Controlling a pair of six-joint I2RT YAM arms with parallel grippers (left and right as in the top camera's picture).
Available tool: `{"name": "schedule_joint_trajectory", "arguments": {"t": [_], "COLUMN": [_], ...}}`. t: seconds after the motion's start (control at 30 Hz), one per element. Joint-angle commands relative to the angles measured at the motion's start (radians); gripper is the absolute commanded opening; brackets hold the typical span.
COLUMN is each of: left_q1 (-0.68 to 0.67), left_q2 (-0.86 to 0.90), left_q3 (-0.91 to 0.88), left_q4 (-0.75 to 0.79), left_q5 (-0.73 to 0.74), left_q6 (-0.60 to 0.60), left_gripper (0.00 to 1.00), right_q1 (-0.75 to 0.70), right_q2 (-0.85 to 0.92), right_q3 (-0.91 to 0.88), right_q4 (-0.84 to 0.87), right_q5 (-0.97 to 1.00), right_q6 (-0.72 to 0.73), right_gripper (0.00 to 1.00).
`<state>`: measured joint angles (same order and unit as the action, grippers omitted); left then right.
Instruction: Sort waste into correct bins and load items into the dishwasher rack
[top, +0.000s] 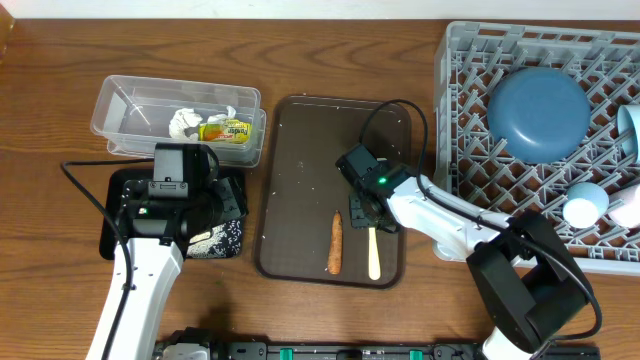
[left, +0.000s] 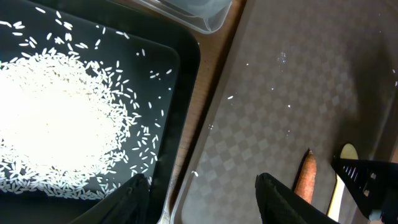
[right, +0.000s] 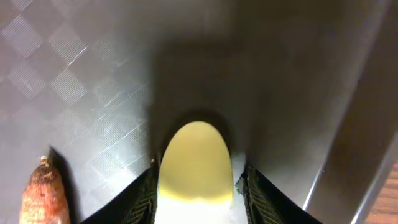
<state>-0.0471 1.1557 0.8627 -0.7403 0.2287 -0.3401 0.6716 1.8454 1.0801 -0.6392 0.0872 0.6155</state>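
Print on wrapper (top: 226, 130) in clear tub (top: 120, 100): illegible. Right gripper (right: 196, 196) parted, straddling bowl of pale yellow spoon (top: 374, 255), flat near right rim of brown serving tray (top: 300, 170), beside food stick (top: 335, 245). Left gripper (left: 202, 199) spread, empty, over black tray (left: 188, 71) edge.

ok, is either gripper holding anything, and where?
Left gripper holds nothing. Right gripper straddles the spoon at its bowl; it is not gripping it yet.

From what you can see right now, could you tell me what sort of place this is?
Likely a dish-clearing station on a wooden table: a dishwasher rack holding a blue bowl, a serving tray, and a tub of rubbish.
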Motion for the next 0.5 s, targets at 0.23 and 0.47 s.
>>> {"name": "schedule_joint_trajectory", "arguments": {"t": [0.23,0.47], "left_q1": [0.005,0.005], "left_q2": [0.0,0.0], "left_q3": [0.009,0.009], "left_q4": [-0.004,-0.005], "left_q5": [-0.013,-0.013], "left_q6": [0.005,0.005], "left_gripper": [0.58,0.58], "right_q1": [0.004,0.006], "right_q2": [0.047,0.047], "right_q3": [-0.011,-0.011], "right_q4": [0.014,-0.011], "right_q5": [-0.016,-0.035], "right_q6": [0.018,0.019], "right_gripper": [0.32,0.34]}}
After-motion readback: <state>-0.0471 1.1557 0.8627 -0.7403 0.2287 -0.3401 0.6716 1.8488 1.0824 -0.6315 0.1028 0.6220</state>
